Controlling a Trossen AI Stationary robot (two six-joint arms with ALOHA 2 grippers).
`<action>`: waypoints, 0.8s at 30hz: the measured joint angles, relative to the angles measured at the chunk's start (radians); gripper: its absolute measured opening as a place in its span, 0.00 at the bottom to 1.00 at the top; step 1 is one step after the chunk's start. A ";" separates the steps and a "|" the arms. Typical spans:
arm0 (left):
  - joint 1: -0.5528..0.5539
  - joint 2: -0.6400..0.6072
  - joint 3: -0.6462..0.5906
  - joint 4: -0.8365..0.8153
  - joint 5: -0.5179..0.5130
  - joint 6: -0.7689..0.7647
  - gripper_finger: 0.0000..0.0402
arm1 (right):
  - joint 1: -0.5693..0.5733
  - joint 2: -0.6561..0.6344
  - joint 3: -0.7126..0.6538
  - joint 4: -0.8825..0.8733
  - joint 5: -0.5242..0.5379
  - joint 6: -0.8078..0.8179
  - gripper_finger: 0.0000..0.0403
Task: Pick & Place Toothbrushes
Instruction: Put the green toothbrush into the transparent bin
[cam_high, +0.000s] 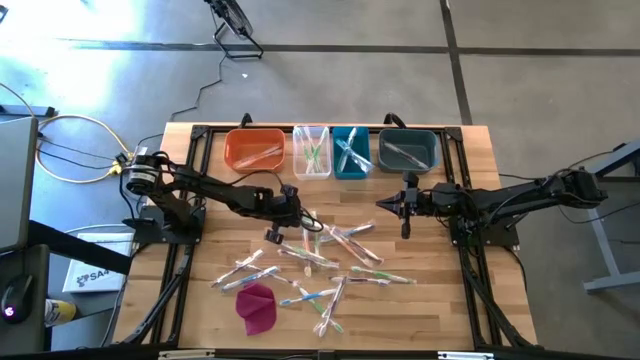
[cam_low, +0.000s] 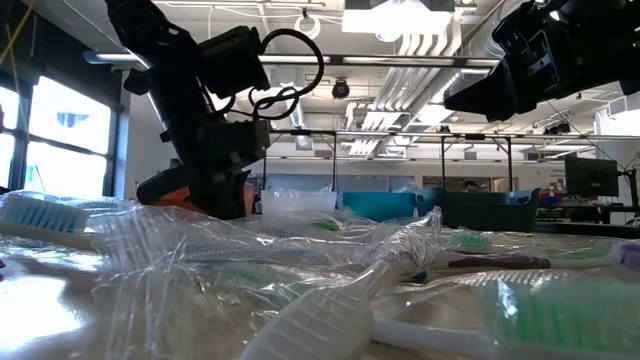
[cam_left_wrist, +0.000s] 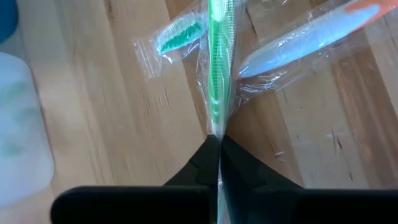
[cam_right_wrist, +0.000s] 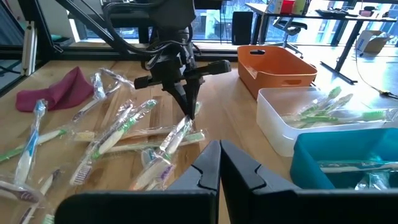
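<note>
Left claw (cam_left_wrist: 217, 146), fingers pressed together on the clear shiny wrapper of a green-handled toothbrush (cam_left_wrist: 216, 68), low over the pale wooden bench (cam_left_wrist: 99, 124) at the far edge of the scattered pile. The hold appears to be on the film at one end of the packet rather than on the handle itself. Beside it lie a second green-bristled wrapped toothbrush (cam_left_wrist: 177, 36) and a white-and-orange wrapped toothbrush (cam_left_wrist: 311, 37), the latter's wrapper touching the gripped one. Beyond the pile, along the far edge of the bench, stand four small plastic bins in a row: orange (cam_high: 254, 149), clear (cam_high: 311, 150), blue (cam_high: 351, 151) and dark grey (cam_high: 408, 150). Right claw (cam_high: 405, 207), closed and empty, waits above the bench in front of the grey bin. Risk, as judged from this grip: slippery film may slide out of the fingers on lifting, or the overlapping neighbour may be dragged along and dropped short of the bins.
</note>
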 joint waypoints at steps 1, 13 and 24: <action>0.000 0.000 0.000 0.000 0.000 0.000 0.00 | 0.000 0.000 0.000 0.000 0.000 0.000 0.01; 0.000 0.000 0.000 0.000 0.000 -0.138 0.00 | 0.000 0.000 0.000 0.000 0.000 0.000 0.01; -0.002 -0.022 -0.001 -0.013 0.046 -0.154 0.00 | 0.000 0.000 0.000 0.000 0.000 0.000 0.01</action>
